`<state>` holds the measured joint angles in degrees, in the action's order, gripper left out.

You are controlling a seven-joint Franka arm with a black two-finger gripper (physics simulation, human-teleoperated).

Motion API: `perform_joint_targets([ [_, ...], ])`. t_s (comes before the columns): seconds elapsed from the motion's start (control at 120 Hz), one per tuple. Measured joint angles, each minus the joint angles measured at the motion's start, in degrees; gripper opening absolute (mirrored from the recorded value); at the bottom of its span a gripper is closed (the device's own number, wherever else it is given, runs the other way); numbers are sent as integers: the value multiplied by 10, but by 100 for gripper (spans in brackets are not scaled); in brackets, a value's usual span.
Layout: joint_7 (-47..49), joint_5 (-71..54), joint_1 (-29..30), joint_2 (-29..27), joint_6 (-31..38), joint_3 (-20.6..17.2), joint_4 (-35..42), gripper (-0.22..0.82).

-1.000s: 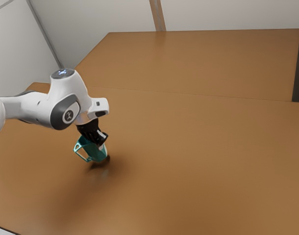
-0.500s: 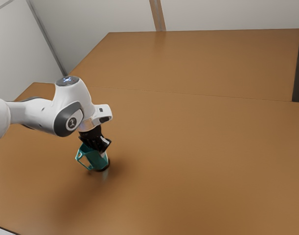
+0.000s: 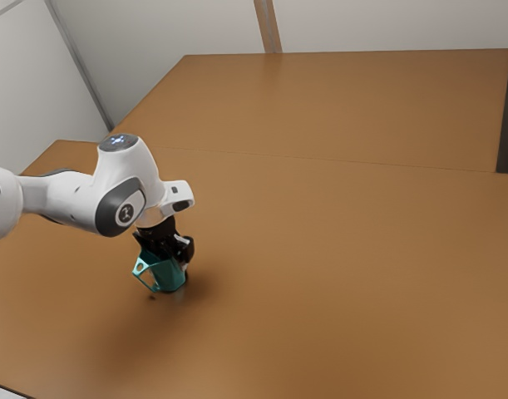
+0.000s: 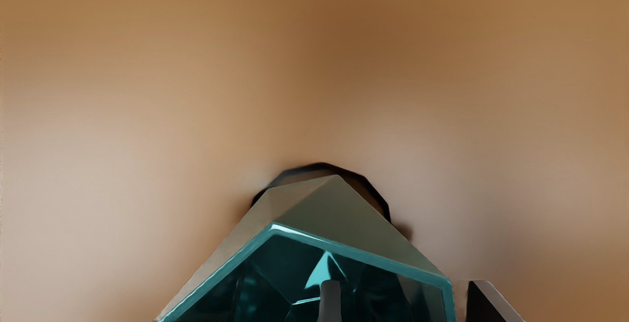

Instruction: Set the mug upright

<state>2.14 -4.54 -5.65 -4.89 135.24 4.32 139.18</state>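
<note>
Fingers [image 4: 330, 303]: standing wide, 1 inside the mug [image 3: 168, 275], 1 outside, the wall between them unpinched.
Mug: directly below the gripper [image 3: 173, 256], at 6 o'clock in the exterior view.
Handle [image 3: 145, 268]: toward 9 o'clock there.
Change: the mug is lower and straighter than 1 second ago, so righting looks nearly done.
Base: near the table [image 3: 320, 291]; I cannot tell if it's flat.

Room of unclear kind: pale walls [image 3: 387, 27], brown table [image 3: 345, 266].

Teal faceted mug [image 3: 170, 274], mouth facing up
</note>
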Motion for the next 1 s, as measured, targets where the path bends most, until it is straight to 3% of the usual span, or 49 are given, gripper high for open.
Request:
perform_joint_targets([
  [0.15, 4, 0, 0, -25, 2, 0, 1, 40],
  [0.333, 6, 1, 1, -60, -4, -9, -1, 51],
  [0.5, 8, 4, 8, -61, -30, -26, -30, 55],
  [0.842, 11, 9, 9, 2, -183, -48, -214, 58],
  [1.0, 12, 10, 33, 15, -245, -76, -273, 59],
])
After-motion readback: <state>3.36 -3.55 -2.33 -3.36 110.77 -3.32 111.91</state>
